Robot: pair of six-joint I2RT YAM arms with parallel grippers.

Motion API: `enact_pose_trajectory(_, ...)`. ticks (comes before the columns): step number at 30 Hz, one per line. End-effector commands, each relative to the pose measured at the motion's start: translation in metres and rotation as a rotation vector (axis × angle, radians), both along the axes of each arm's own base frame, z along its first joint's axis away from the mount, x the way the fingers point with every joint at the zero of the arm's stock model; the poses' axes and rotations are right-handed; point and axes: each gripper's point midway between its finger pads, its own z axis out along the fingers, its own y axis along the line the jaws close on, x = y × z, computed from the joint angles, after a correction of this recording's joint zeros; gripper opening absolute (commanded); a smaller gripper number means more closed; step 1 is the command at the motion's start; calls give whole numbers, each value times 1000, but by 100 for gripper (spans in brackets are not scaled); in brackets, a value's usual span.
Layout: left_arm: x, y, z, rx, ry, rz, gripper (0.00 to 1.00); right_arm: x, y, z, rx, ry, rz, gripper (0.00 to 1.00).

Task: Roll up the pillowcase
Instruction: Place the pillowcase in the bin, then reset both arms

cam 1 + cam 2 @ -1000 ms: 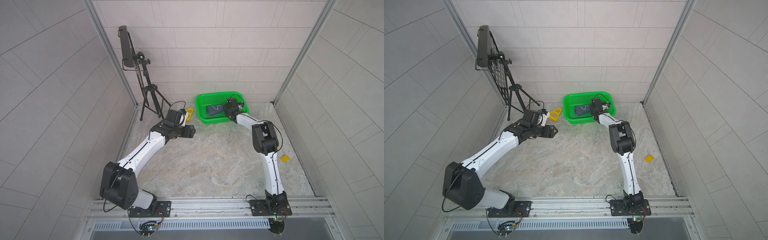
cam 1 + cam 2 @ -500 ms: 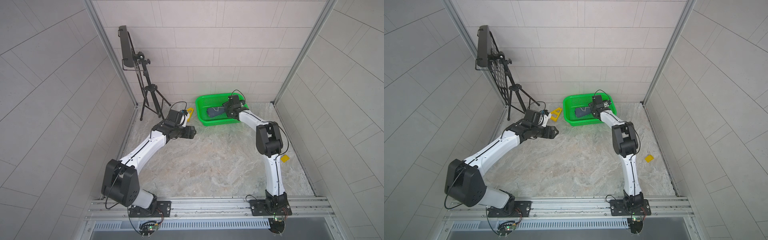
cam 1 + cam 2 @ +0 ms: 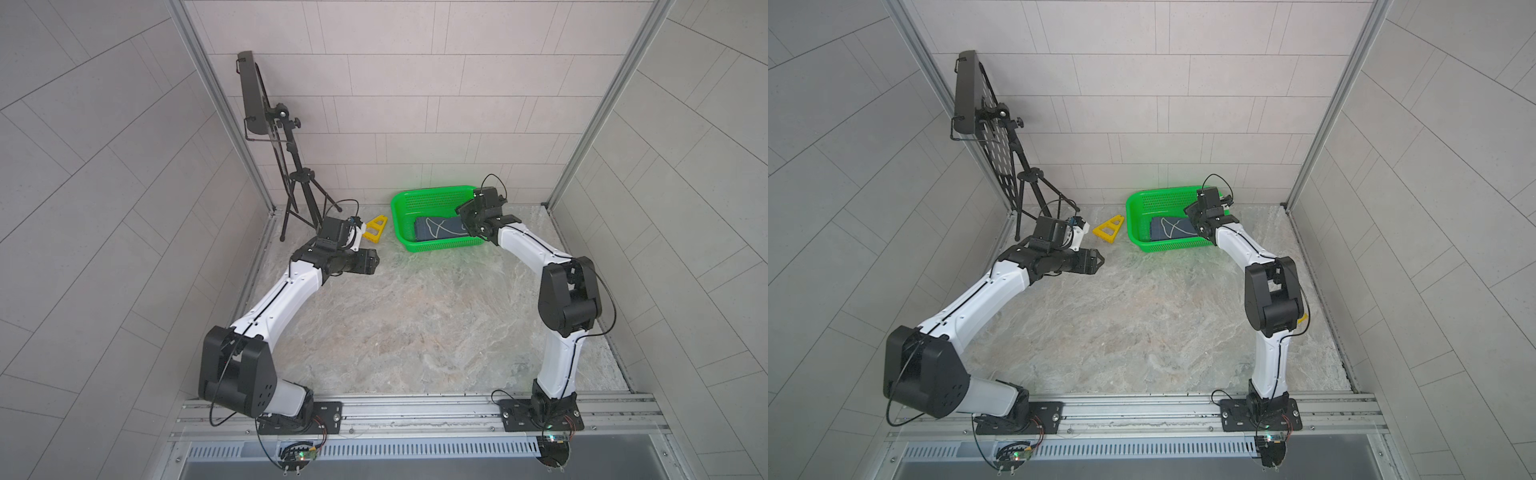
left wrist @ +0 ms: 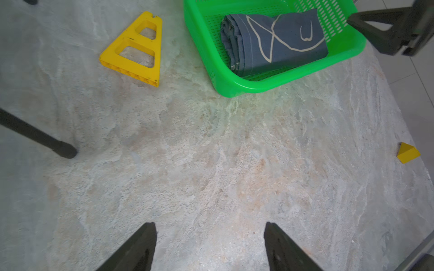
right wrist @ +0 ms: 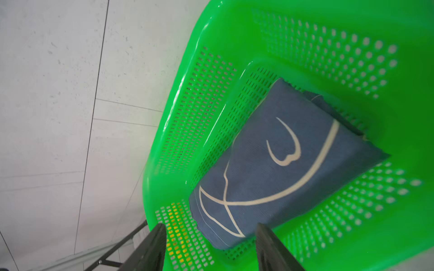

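The pillowcase (image 3: 440, 227) (image 3: 1173, 228) (image 4: 274, 40) (image 5: 281, 169), navy cloth with white line drawings, lies folded into a compact bundle inside the green basket (image 3: 428, 199) (image 3: 1156, 199) (image 4: 258, 85) (image 5: 305, 35) at the back of the table. My right gripper (image 3: 466, 220) (image 3: 1196, 221) (image 5: 209, 226) hangs open over the bundle's right end, above the cloth and holding nothing. My left gripper (image 3: 374, 264) (image 3: 1100, 259) (image 4: 210, 225) is open and empty over bare table, well left of the basket.
A flat yellow triangular frame (image 3: 375, 227) (image 3: 1109, 228) (image 4: 136, 51) lies between the left gripper and the basket. A small yellow wedge (image 4: 408, 153) sits near the table's right edge. A black tripod stand (image 3: 291, 174) (image 3: 1025, 174) with a panel occupies the back left corner.
The right gripper has drawn back a little to the right over the basket and its arm's elbow has shifted outward. The left arm has hardly moved.
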Motion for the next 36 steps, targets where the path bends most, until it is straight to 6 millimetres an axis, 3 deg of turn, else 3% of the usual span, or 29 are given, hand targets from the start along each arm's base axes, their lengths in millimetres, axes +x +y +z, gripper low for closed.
enact_pose_trajectory(1, -10, 43, 5, 105, -52, 81, 81, -32, -14, 29, -214, -59, 180, 66)
enact_pose_trajectory(7, -16, 123, -18, 282, -142, 311, 89, -108, -53, 36, -541, -140, 311, 79)
enact_pose_trajectory(8, -17, 136, -25, 309, -147, 360, 91, -121, -59, 35, -604, -166, 327, 84)
enact_pose_trajectory(9, -18, 148, -33, 313, -144, 410, 92, -134, -69, 29, -668, -168, 304, 96)
enact_pose_trajectory(10, -18, 157, -39, 317, -144, 453, 93, -145, -81, 26, -710, -170, 260, 100)
enact_pose_trajectory(13, -15, 176, -56, 358, -151, 524, 100, -168, -104, 18, -833, -242, 205, 100)
enact_pose_trajectory(15, -8, 179, -63, 362, -169, 540, 100, -178, -125, -1, -913, -229, 118, 100)
enact_pose_trajectory(20, 11, 184, -64, 355, -248, 574, 100, -173, -143, -37, -990, -232, 77, 100)
enact_pose_trajectory(25, 15, 187, -74, 331, -333, 618, 100, -160, -153, -36, -1057, -208, 46, 100)
enact_pose_trajectory(36, 18, 185, -78, 304, -385, 615, 100, -163, -158, -38, -1074, -167, 48, 100)
